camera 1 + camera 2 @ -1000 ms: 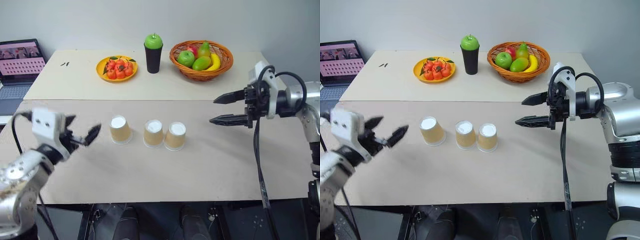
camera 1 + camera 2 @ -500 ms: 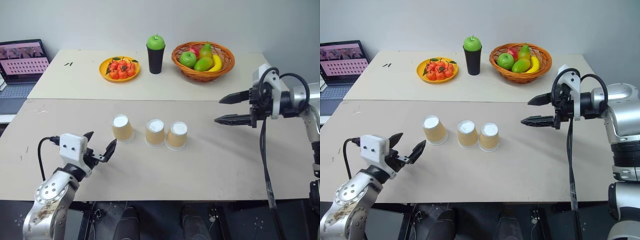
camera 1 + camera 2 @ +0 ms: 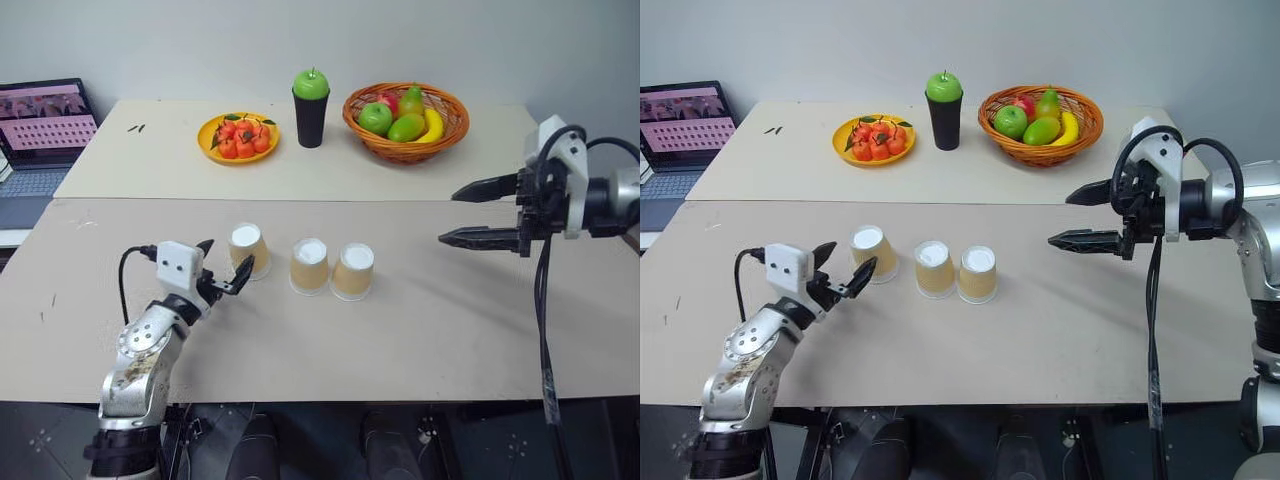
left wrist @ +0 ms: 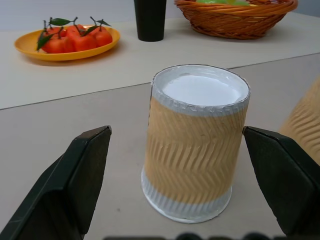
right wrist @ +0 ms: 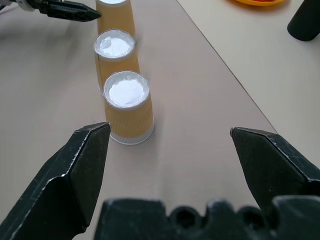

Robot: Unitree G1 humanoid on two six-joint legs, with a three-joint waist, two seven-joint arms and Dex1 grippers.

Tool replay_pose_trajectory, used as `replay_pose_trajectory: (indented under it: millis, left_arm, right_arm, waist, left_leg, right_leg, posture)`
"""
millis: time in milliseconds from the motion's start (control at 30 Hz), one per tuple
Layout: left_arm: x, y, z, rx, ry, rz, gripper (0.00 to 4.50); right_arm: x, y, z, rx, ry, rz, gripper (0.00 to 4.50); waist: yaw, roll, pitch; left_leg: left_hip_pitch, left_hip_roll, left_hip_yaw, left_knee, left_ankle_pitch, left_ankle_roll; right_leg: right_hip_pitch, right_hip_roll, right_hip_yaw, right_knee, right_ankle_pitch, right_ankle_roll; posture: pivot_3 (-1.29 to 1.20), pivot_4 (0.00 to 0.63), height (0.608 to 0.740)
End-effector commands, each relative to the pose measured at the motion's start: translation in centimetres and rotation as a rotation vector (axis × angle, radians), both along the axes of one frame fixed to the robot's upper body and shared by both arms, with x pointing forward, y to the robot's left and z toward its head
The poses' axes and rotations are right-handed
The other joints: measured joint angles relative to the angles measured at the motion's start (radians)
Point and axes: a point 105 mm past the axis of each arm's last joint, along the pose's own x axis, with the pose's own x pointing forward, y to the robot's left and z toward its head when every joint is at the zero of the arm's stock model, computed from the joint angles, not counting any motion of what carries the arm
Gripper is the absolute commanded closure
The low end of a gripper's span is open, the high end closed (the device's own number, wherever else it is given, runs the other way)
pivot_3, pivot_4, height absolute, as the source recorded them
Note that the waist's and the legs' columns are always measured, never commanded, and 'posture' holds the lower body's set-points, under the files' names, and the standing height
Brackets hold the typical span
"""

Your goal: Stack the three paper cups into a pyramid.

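Three tan paper cups stand upside down in a row on the near table: left cup (image 3: 247, 248), middle cup (image 3: 309, 266) and right cup (image 3: 352, 272), the last two touching. My left gripper (image 3: 226, 266) is open and level, right at the left cup. In the left wrist view that cup (image 4: 195, 155) stands just ahead of the gap between the black fingers (image 4: 75, 185), and none of them is gripped. My right gripper (image 3: 448, 217) hovers open above the table, to the right of the row, and points at it. The right wrist view looks along the row, nearest cup (image 5: 127, 107) first.
On the far table stand a black cup topped by a green apple (image 3: 310, 100), an orange plate (image 3: 238, 152) of small red fruit and a wicker basket (image 3: 400, 152) of fruit. A laptop (image 3: 40, 120) sits at the far left. Bare tabletop lies in front of the cups.
My left arm has swung in from the table's left edge and forward, bringing its open gripper up to the left cup. My right gripper has drifted slightly right. The left cup has shifted slightly back and to the right; the other two have not moved.
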Motion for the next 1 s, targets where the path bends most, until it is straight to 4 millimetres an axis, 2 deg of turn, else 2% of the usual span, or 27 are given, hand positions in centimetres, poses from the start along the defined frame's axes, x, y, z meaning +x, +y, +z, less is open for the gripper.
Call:
replay_pose_trajectory:
  millis: [33,567,633,667,767,1000]
  left_arm:
    - [0.7,-0.6,1.2,0.013,-0.065,-0.027,0.0]
    - [3.0,-2.3,2.6,0.025,-0.133,-0.092,0.0]
    - [3.1,-2.5,2.9,0.022,-0.141,-0.097,0.54]
    - [3.1,-2.5,3.0,0.025,-0.145,-0.099,0.65]
    - [3.1,-2.5,3.0,0.029,-0.144,-0.096,1.6]
    - [3.2,-2.1,3.5,0.021,-0.153,-0.082,1.6]
  right_arm:
    - [-0.7,0.4,1.9,0.008,-0.063,-0.011,0.01]
    - [-1.0,0.7,1.9,0.022,-0.059,-0.036,0.01]
    - [-1.1,0.6,1.7,0.024,-0.056,-0.038,0.0]
    - [-1.1,0.5,1.7,0.025,-0.054,-0.041,0.0]
    - [-1.1,0.2,1.5,0.025,-0.052,-0.046,0.0]
    - [-1.1,-0.6,1.1,0.027,-0.049,-0.057,0.0]
  waist:
    - [0.001,0.0,0.0]
    - [0.006,0.0,0.0]
    - [0.008,0.0,0.0]
    - [0.008,0.0,0.0]
    - [0.009,0.0,0.0]
    - [0.011,0.0,0.0]
  left_leg:
    - [0.0,0.0,0.0,0.0,0.0,0.0]
    - [0.0,0.0,0.0,0.0,0.0,0.0]
    - [-0.001,0.0,0.0,0.0,0.0,0.0]
    - [-0.001,0.0,0.0,-0.001,0.0,0.0]
    - [0.0,0.0,0.0,-0.001,0.0,0.0]
    - [0.0,0.0,0.0,-0.001,0.0,0.0]
  right_leg:
    - [0.0,0.0,0.0,0.0,0.0,0.0]
    - [0.0,0.0,0.0,0.0,0.0,0.001]
    - [0.0,0.0,0.0,-0.001,0.0,0.001]
    - [0.0,0.0,0.0,0.0,0.0,0.0]
    - [0.0,0.0,0.0,-0.001,0.0,0.0]
    - [0.0,0.0,0.0,-0.001,0.0,0.001]
  posture:
    - [0.0,0.15,0.737]
    - [0.0,0.15,0.737]
    - [0.0,0.15,0.737]
    - [0.0,0.15,0.737]
    - [0.0,0.15,0.737]
    - [0.0,0.15,0.737]
